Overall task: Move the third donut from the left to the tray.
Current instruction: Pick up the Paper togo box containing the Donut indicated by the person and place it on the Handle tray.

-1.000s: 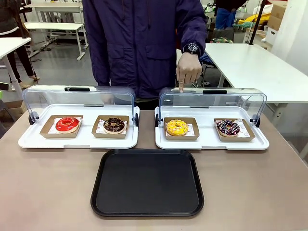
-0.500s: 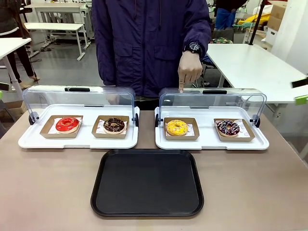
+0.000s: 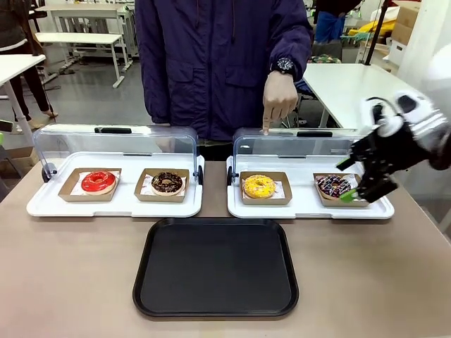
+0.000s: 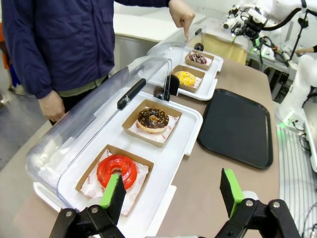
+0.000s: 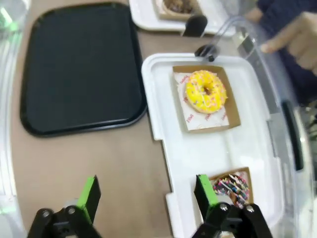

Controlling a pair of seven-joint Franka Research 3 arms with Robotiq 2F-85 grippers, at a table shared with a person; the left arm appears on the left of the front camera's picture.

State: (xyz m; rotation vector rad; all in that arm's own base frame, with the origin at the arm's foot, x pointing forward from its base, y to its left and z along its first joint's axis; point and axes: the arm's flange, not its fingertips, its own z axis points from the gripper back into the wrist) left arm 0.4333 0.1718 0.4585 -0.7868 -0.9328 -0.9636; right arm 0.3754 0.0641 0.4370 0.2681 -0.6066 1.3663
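floor [image 3: 91, 91]: grey, smooth, faintly glossy | near table [image 3: 70, 282]: matt grey-brown top | right rear: long white table [image 3: 338, 88]; cardboard boxes [image 3: 405, 27] beyond it | left rear: white tables [image 3: 77, 39] on pale metal frames; another white tabletop [image 3: 17, 67] at picture's edge | light: even, indoor

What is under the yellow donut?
The yellow donut sits on white paper in a brown cardboard holder, which rests on a white tray. The paper right beneath the donut is covered, so its middle cannot be seen.
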